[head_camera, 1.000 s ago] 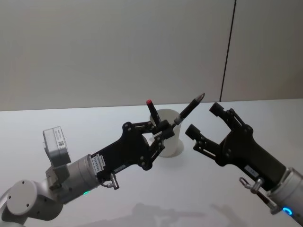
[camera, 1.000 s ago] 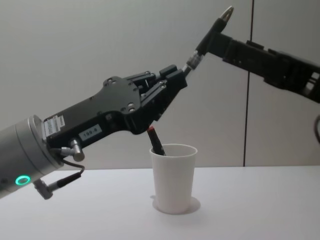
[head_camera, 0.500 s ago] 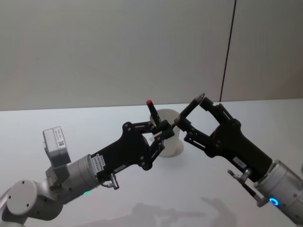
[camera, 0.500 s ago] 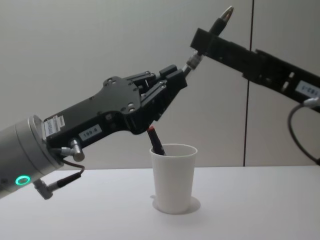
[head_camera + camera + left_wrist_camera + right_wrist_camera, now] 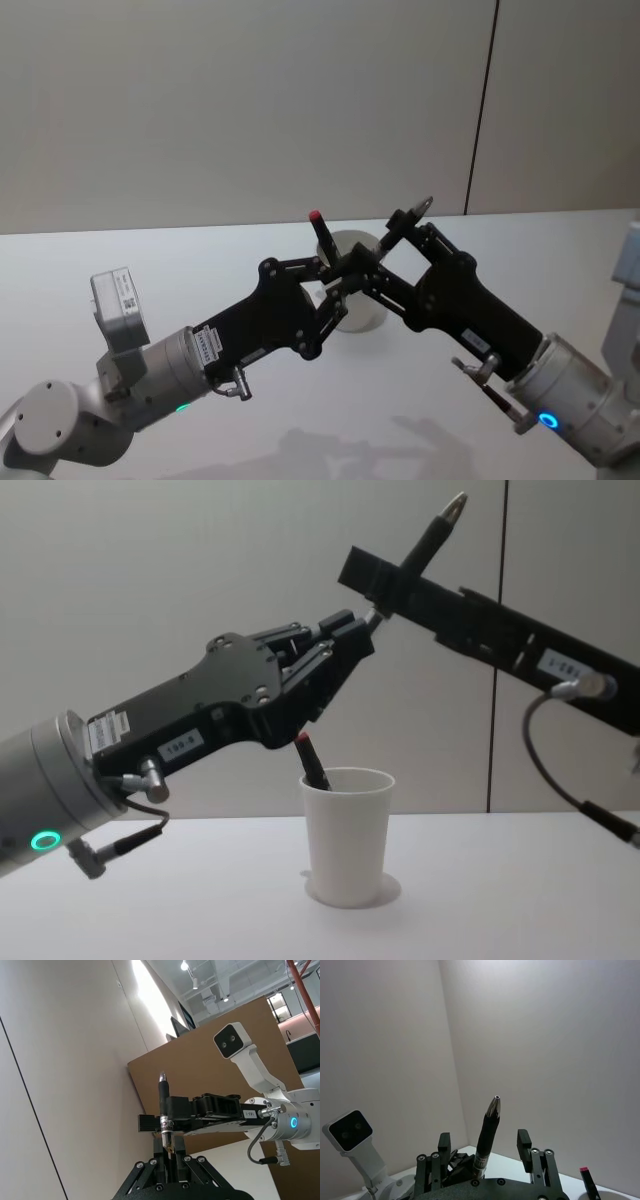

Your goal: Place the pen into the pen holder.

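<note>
Black pen (image 5: 425, 538) pinched by our left jaws (image 5: 368, 620); our right jaws (image 5: 372, 580) straddle it open. Mistimed release drops it beside the cup (image 5: 347, 835).

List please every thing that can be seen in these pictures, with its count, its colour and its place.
Pen holder: one, white paper cup, upright on the table, below the two grippers.
Red-capped pen: one, dark with a red end, standing tilted inside the pen holder.
Silver-tipped pen: one, black with a silver tip, held in the air above the pen holder, tip pointing up and away.
Table: one, white, in front of a grey wall.
Left gripper: one, black, above the pen holder, shut on the lower end of the silver-tipped pen.
Right gripper: one, black, its open fingers on either side of the silver-tipped pen's barrel.
</note>
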Robot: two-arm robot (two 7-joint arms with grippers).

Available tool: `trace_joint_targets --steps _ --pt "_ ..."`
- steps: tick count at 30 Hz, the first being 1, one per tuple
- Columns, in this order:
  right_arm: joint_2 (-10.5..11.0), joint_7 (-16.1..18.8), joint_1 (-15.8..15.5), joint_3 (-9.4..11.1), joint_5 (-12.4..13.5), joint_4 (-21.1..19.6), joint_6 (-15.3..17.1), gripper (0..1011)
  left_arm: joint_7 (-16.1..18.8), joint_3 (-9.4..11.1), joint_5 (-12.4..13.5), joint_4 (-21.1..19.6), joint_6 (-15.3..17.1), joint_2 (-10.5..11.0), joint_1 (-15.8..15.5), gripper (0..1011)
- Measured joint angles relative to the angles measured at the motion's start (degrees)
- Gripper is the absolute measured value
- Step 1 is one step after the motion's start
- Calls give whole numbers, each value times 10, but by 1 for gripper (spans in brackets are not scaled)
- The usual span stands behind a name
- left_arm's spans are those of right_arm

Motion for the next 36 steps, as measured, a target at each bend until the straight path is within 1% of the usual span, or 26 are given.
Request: trace_joint_targets --steps 7,8,12,13,15,16,17,18,20,21,22,24,36 --pt "-7 2 6 -4 -1 7 1 660 0 0 0 0 0 0 0 135" --pt "-8 2 7 -5 -1 8 1 599 0 0 0 0 0 0 0 135" --pt "-10 1 8 -7 -2 9 0 476 0 0 0 0 0 0 0 135" --pt "-10 1 8 -7 -2 9 0 458 0 0 0 0 0 0 0 135" --pt "-10 0 8 -8 -3 9 -1 371 0 0 0 0 0 0 0 135" --pt "-10 -1 8 -8 -3 9 -1 371 0 0 0 0 0 0 0 135" --pt "-10 -2 8 -8 -3 8 -2 312 0 0 0 0 0 0 0 135" --pt "-10 -2 7 -8 -3 7 -2 312 0 0 0 0 0 0 0 135" --pt "-9 -5 6 -9 -3 5 -4 231 0 0 0 0 0 0 0 135" --pt "-9 -5 6 -9 -3 5 -4 217 0 0 0 0 0 0 0 135" --pt "-8 -6 4 -9 -3 4 -5 175 0 0 0 0 0 0 0 135" --pt "-7 -8 2 -9 -3 1 -6 134 0 0 0 0 0 0 0 135" --pt "0 -17 -6 -10 0 -8 -13 134 0 0 0 0 0 0 0 133"
